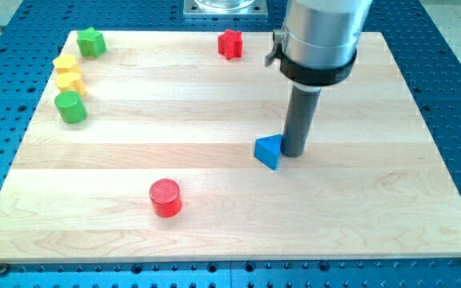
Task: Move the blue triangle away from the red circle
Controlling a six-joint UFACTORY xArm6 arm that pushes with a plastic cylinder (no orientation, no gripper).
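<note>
At the view's left edge of the wooden bench [214, 112], a green star-shaped block [91, 42] is being shown near the top corner, with two yellow blocks [68, 72] lying touching each other just below it; their shapes cannot be made out surely. A green cylinder [71, 106] is being seen just beneath the yellow pair. Further right and toward the view's bottom, the red circle [166, 198] is standing alone, upright. A red star-shaped block [230, 44] is being seen near the top edge, right of centre. The blue triangle [269, 151] is lying near the middle of the bench, up and to the right of the red circle and well apart from it. My tip [294, 154] is being held against the triangle's right side, touching it or just beside it. No jaws are carried by the end effector, a plain dark rod under a grey cylindrical housing [320, 36], so nothing is being gripped.
</note>
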